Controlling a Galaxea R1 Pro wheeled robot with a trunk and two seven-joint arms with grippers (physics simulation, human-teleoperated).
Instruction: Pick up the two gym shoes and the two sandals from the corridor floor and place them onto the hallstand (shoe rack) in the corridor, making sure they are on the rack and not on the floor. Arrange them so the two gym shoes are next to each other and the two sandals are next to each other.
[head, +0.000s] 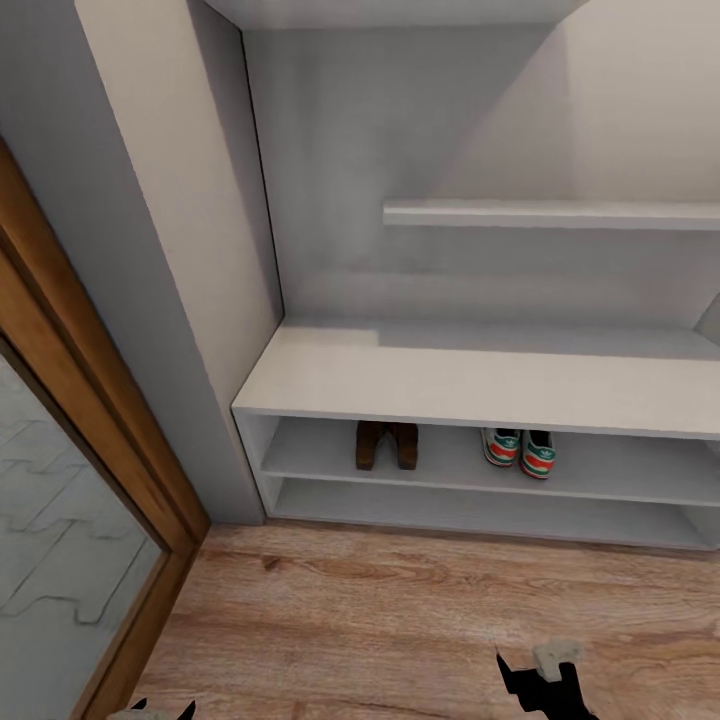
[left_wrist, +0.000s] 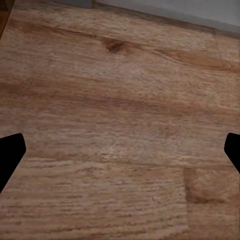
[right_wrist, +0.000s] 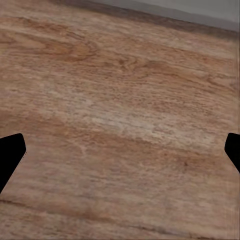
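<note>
The hallstand (head: 480, 385) stands against the white wall, a low pale bench with two open shelf levels. On its upper shelf the two dark brown sandals (head: 387, 444) sit side by side. To their right on the same shelf the two gym shoes (head: 520, 451) stand together, heels outward. My right gripper (head: 545, 685) hangs low over the corridor floor (head: 400, 620) at the head view's bottom edge. Both wrist views look down on bare wood planks, with the left gripper (left_wrist: 120, 155) and right gripper (right_wrist: 120, 155) open, their fingertips (left_wrist: 10, 152) (right_wrist: 10, 152) wide apart and nothing between them.
A floating wall shelf (head: 550, 213) hangs above the bench. A wood-framed glass door (head: 70, 480) runs along the left, beside a grey wall corner (head: 190, 300). The hallstand's lower shelf (head: 480, 510) is bare.
</note>
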